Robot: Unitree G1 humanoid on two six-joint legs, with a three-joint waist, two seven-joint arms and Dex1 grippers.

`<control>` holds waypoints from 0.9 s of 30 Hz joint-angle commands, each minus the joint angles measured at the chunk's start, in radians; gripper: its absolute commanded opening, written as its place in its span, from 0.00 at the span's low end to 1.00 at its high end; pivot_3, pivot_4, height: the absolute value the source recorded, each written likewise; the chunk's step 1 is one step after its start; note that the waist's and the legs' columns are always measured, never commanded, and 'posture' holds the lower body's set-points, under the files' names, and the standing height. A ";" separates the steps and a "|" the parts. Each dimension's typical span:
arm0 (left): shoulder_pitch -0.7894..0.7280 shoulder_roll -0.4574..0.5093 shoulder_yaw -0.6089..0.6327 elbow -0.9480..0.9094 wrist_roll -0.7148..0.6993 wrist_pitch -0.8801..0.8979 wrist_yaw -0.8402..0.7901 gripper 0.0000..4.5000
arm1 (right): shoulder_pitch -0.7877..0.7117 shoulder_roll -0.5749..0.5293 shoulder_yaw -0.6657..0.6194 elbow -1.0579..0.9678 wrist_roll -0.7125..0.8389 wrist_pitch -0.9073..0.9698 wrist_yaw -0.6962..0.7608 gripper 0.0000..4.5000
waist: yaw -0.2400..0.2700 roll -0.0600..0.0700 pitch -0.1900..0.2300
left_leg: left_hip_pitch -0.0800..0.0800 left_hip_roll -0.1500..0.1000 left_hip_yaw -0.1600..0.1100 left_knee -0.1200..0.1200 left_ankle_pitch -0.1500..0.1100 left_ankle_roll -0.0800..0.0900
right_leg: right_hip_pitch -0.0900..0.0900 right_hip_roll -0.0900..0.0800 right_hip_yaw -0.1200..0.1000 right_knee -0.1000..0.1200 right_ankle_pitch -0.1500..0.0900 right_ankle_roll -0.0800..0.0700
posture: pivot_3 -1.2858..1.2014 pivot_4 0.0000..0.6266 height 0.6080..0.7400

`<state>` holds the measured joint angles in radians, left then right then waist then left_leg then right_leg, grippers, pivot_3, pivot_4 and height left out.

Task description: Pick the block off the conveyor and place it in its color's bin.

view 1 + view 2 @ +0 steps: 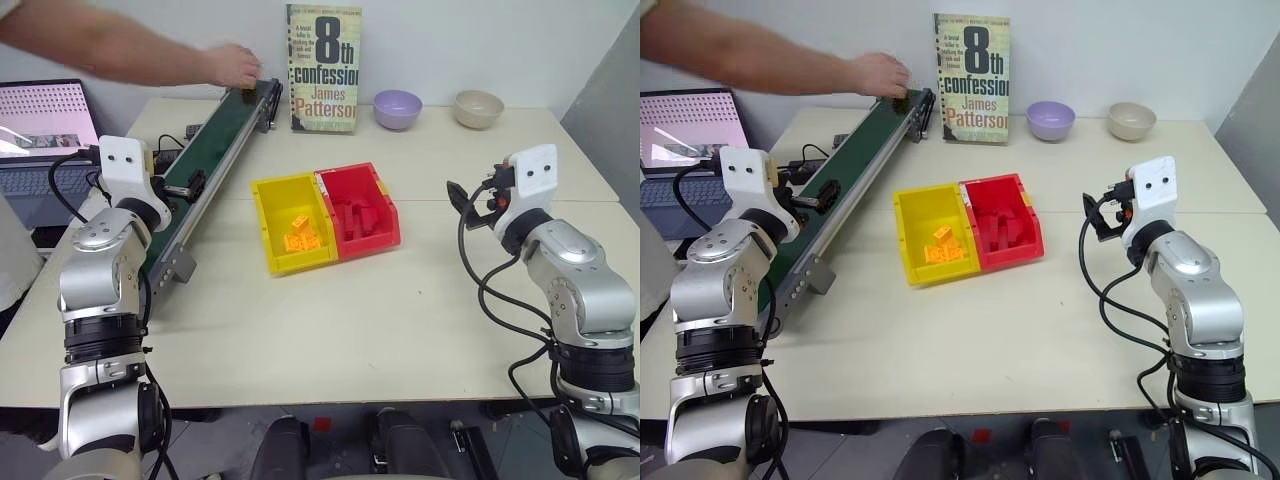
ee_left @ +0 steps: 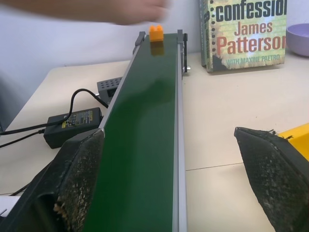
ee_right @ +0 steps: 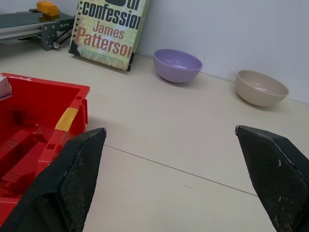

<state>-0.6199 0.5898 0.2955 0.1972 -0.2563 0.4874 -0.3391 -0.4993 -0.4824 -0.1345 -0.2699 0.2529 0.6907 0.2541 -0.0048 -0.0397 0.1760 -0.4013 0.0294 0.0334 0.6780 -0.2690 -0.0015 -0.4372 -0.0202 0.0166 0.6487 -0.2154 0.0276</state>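
Hovering wide open, left gripper [image 2: 169, 179] empty, over near end of conveyor [image 2: 145, 125] | right gripper [image 3: 171, 181] also spread wide, empty, beside red bin [image 3: 34, 130] | block [image 2: 156, 33] upright at belt's far end, person's hand [image 1: 232, 66] just above; long axis unclear | book [image 1: 323, 68]: "8th confession, James Patterson"

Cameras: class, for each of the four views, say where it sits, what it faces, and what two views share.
Left eye: head, looking down at the table; both arms show.
Right eye: same scene beside it.
Left wrist: along the open left claw, down the conveyor to the block.
Right wrist: past the open right claw toward two bowls.
Both wrist views share the book.
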 commanded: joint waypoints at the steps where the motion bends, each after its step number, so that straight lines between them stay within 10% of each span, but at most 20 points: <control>1: -0.015 0.027 0.016 -0.058 -0.011 -0.004 -0.014 1.00 | -0.020 -0.003 -0.015 -0.028 -0.009 -0.015 -0.004 1.00 | 0.000 0.000 0.000 | 0.000 0.000 0.000 0.000 0.000 0.000 | 0.000 0.000 0.000 0.000 0.000 0.000 | 0.52 0.24 1.00; 27: 0.058 0.049 0.150 -0.060 -0.097 -0.046 -0.025 1.00 | -0.182 -0.041 0.102 -0.085 0.311 0.004 0.480 1.00 | -0.003 0.000 0.000 | 0.000 0.000 -0.001 0.000 0.000 0.000 | 0.000 0.000 -0.001 0.000 0.000 0.000 | 0.52 0.24 1.00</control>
<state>-0.5424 0.6250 0.4435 0.1552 -0.3500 0.4666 -0.3611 -0.6572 -0.5045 -0.0301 -0.3193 0.5383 0.6978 0.7013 -0.0074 -0.0401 0.1758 -0.4012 0.0299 0.0324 0.6780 -0.2690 -0.0015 -0.4366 -0.0203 0.0153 0.6484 -0.2153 0.0276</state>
